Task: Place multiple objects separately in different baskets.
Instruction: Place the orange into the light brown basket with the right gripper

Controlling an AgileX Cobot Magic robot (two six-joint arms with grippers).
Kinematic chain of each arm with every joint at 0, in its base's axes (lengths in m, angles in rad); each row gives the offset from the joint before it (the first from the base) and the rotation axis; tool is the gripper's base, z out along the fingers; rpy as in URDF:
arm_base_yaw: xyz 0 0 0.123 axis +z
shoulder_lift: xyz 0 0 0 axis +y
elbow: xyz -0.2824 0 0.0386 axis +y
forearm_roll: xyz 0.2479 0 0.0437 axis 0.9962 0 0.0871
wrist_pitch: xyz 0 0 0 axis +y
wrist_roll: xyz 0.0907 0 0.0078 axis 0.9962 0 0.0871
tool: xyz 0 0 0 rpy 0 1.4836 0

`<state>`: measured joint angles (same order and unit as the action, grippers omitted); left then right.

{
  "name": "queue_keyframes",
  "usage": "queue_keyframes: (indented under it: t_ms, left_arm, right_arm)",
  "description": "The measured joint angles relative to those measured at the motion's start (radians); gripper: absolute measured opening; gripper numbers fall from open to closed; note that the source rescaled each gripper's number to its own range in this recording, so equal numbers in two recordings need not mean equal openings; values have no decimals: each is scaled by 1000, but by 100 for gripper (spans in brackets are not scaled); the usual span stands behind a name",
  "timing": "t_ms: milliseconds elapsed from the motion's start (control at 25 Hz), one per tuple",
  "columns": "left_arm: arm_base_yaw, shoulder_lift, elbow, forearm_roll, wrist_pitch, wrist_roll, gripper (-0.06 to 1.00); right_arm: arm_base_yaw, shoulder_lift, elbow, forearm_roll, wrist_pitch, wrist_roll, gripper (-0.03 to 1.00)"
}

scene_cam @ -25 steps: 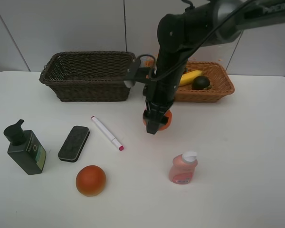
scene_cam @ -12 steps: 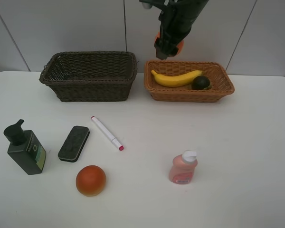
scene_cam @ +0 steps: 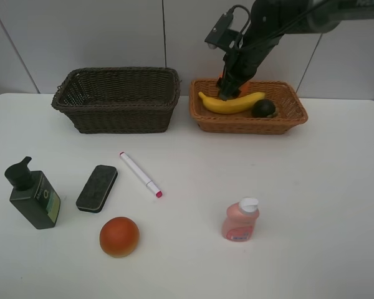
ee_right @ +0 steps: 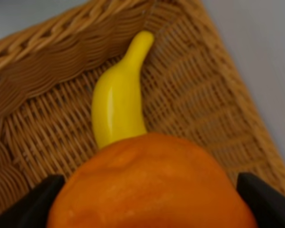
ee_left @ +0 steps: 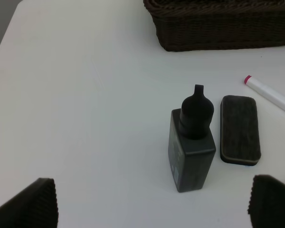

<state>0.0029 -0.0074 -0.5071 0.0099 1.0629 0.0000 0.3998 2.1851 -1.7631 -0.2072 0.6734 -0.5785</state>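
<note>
My right gripper (scene_cam: 227, 93) is shut on the bumpy tangerine (ee_right: 152, 185) and holds it low inside the light orange-tan basket (scene_cam: 287, 118), just above the yellow banana (scene_cam: 234, 103). The dark green round fruit (scene_cam: 263, 108) lies in the same basket. My left gripper (ee_left: 152, 199) is open and empty above the dark green pump bottle (ee_left: 192, 147), out of the high view. The bottle (scene_cam: 34, 196), black eraser (scene_cam: 97, 188), white marker (scene_cam: 139, 174), red-orange ball fruit (scene_cam: 119, 237) and pink bottle (scene_cam: 240, 221) stand on the white table. The dark brown basket (scene_cam: 115, 99) holds nothing.
The two baskets stand side by side at the back of the table (scene_cam: 324, 187), against the wall. The right arm (scene_cam: 268, 25) reaches down from the upper right over the light basket.
My right gripper lifted the tangerine from the table's middle, carried it up and back over the light basket, and has come down into it above the banana.
</note>
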Motion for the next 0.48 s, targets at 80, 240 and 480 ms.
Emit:
queue_keyframes:
  t_ms: [80,240,480]
  left_arm:
    - [0,0,0,0,0,0,100]
    - [0,0,0,0,0,0,100]
    - [0,0,0,0,0,0,100]
  right_arm:
    - [0,16,0,2,-1,0,80]
    - [0,18,0,7,-9,0,80]
    - [0,17,0,32,-12,2,80]
